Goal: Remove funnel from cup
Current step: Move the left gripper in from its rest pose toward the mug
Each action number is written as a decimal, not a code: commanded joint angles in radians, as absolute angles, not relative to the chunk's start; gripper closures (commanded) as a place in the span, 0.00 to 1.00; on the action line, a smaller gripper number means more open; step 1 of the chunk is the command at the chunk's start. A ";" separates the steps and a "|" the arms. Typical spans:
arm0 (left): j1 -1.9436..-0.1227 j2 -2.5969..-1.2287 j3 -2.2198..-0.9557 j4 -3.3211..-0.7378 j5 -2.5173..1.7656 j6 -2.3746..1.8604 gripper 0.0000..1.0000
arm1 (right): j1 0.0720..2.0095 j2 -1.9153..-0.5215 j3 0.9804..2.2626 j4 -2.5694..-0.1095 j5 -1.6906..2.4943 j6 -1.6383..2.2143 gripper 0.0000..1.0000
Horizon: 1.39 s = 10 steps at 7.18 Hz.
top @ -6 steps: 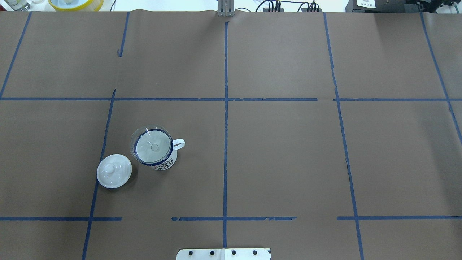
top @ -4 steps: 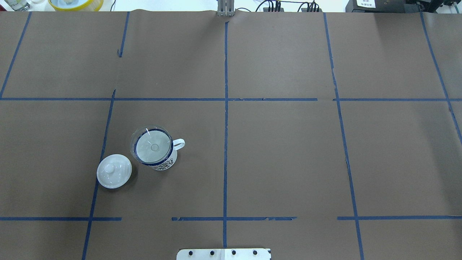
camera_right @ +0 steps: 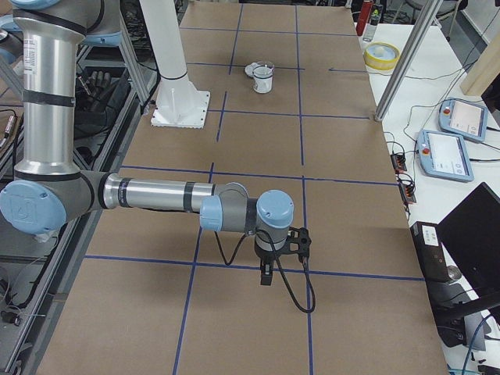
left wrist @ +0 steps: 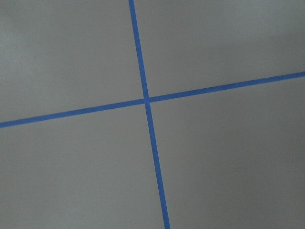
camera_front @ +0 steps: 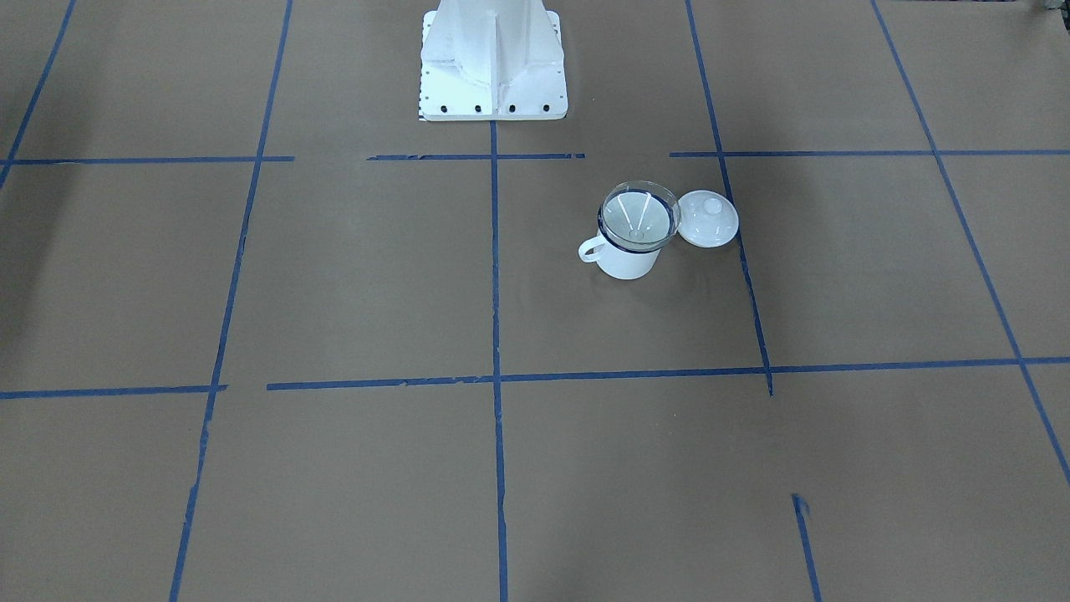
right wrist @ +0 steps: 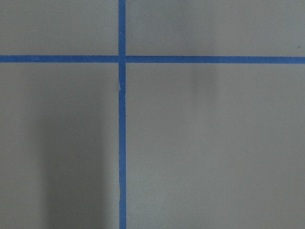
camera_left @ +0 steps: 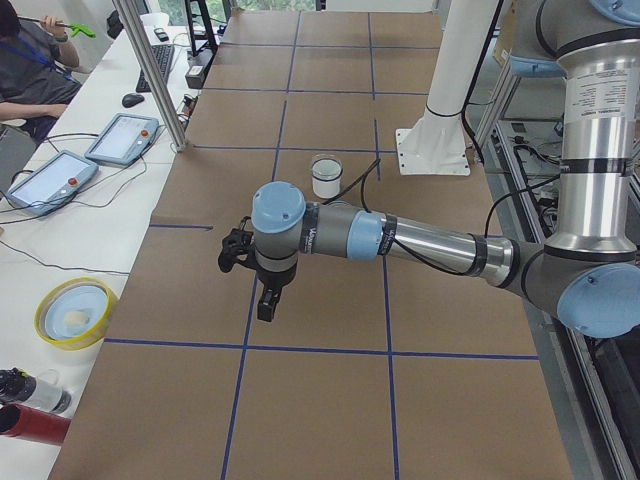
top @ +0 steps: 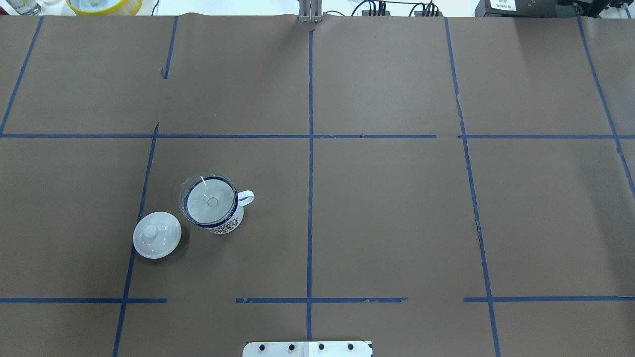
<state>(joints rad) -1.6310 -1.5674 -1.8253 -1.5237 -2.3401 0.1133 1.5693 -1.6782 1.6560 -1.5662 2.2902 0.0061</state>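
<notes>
We see the clear funnel [top: 208,200] seated spout-down in the white enamel mug [top: 224,225]. Its wide rim rests on and slightly overhangs the mug's dark blue rim. The mug stands upright in the left half of the surface [top: 397,223], somewhat nearer the robot's edge than the far edge, with its handle pointing toward the middle. A white knobbed lid [top: 157,235] lies just beside the mug, on the side toward the left end; we cannot tell whether they touch.

Neither arm is near the mug. The left gripper [camera_left: 268,305] hangs above the surface toward its left end, well apart from the mug. The right gripper [camera_right: 266,275] hangs toward the right end, farther off again. We only see them from the side cameras, so we cannot tell whether either gripper is open or closed, and both wrist cameras show only bare paper and tape lines.

We judge the removal not yet begun, and the left arm looks better placed for the reach.

- **Grip:** the thin, smooth rim offers little to pinch and could slip out.
- **Mug:** it looks light, so a snug cone or a slanted pull could lift or tip it.
- **Lid:** a descent on the lid's side could knock the lid.
</notes>
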 commanded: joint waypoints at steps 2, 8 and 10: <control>-1.681 -1.709 -1.811 -1.632 -2.307 -0.216 0.00 | 1.569 -1.678 1.657 -1.566 2.290 0.006 0.00; -1.189 -1.953 -1.871 -1.649 -2.220 -0.930 0.00 | 1.569 -1.678 1.657 -1.566 2.290 0.006 0.00; -0.986 -2.182 -1.878 -1.369 -2.099 -1.109 0.00 | 1.569 -1.678 1.657 -1.566 2.290 0.006 0.00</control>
<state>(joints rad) -1.1096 -2.0597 -1.8747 -1.5070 -2.1769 -0.9937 1.5693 -1.6781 1.6567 -1.5662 2.2902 0.0061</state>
